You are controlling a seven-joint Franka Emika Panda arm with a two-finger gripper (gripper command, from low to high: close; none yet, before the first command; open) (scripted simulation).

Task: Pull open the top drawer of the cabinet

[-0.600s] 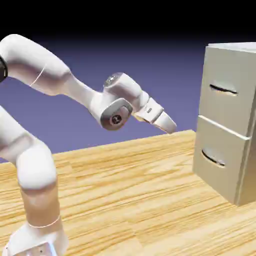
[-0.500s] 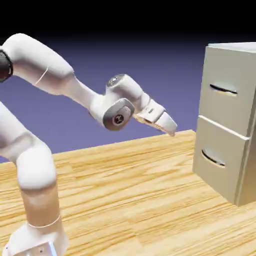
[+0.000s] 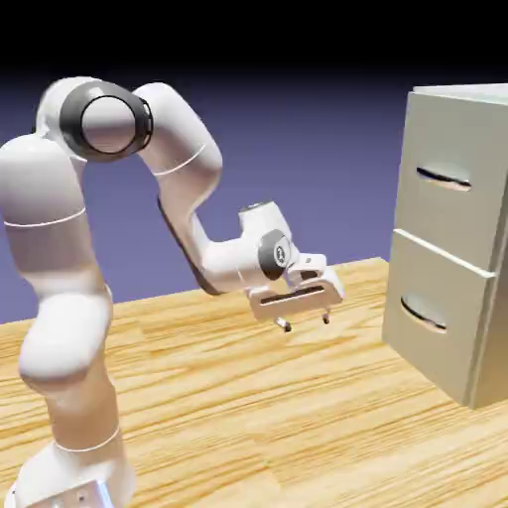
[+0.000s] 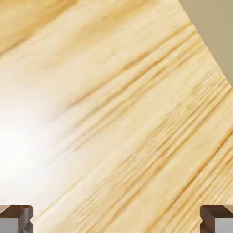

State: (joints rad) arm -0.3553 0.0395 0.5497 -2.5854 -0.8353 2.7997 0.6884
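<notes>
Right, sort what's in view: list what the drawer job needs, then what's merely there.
Needed for the job:
- top drawer, shut, with its dark bar handle
- cabinet
- gripper, open, pointing down at the table, well short of the cabinet

Merely there:
- lower drawer, shut
- wooden table

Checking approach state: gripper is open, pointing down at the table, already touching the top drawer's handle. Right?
Not quite. The gripper is open and pointing down at the table, but it isn't touching the top drawer: the exterior view shows clear space between it and the cabinet.
</notes>
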